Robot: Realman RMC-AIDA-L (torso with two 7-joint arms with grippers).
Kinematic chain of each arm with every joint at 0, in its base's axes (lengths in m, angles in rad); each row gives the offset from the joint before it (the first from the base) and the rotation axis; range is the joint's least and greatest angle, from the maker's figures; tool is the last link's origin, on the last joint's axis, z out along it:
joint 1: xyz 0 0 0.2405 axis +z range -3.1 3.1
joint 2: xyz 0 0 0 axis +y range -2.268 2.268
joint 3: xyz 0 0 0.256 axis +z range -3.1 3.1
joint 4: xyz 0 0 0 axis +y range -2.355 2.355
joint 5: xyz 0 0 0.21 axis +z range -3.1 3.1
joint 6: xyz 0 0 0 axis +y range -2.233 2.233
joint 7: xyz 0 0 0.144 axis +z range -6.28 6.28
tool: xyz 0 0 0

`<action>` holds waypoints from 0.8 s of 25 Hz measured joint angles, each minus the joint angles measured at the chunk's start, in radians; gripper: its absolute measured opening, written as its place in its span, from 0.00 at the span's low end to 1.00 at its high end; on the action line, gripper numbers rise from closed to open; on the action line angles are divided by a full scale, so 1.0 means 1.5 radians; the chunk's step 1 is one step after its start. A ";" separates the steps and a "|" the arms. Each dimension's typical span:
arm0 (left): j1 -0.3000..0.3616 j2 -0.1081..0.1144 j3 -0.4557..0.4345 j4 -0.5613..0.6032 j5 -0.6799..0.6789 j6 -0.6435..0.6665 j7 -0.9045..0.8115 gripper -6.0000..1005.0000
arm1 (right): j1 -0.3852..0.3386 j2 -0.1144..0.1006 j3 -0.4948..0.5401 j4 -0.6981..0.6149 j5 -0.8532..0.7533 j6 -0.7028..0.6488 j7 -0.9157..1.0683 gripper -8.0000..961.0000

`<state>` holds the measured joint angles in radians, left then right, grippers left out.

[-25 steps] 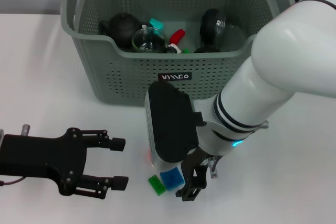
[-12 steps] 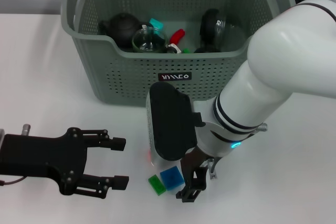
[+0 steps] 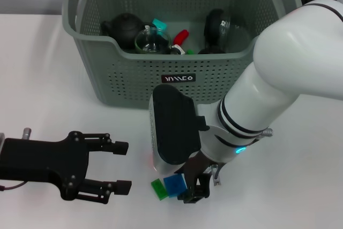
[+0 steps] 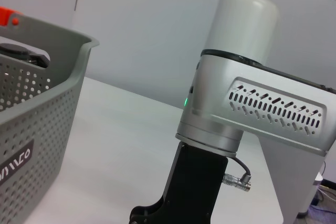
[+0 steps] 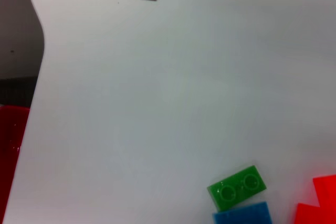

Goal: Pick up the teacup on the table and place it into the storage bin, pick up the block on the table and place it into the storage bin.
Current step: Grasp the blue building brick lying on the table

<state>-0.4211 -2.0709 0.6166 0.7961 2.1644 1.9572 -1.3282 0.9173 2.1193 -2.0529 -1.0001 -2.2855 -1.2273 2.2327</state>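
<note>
Seen from the head camera, the right gripper on its white arm reaches down to the white table in front of the large grey-green perforated plastic storage bin, its black fingers low over a small cluster of toy blocks. The flat blue plastic block lies right at the fingertips, one dark finger at its right edge; the other finger is hidden under the wrist housing, so whether the jaws have closed on the block cannot be told. A small green studded plastic brick lies touching the blue block on its left, outside the fingers. Inside the bin sit a dark round teapot, a clear glass vessel beside it and other small items. The left gripper, black, rests near the table's front left with its two fingers spread wide apart and nothing between them, well clear of the blocks. From the left wrist camera, the right arm's silver vented wrist housing and black gripper base fill the view above the table, with a corner of the bin to one side; no blocks show here. From the right wrist camera, the green brick lies on the table just beside the blue block, with a red plastic piece next to them at the picture's edge; this arm's own fingers do not show.
</note>
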 joint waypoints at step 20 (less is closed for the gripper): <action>-0.001 0.000 -0.006 -0.004 0.000 0.000 0.004 0.81 | 0.002 0.001 0.000 0.000 0.000 0.010 -0.002 0.59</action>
<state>-0.4219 -2.0709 0.6074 0.7900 2.1644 1.9573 -1.3222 0.9201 2.1207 -2.0531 -1.0000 -2.2856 -1.2117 2.2296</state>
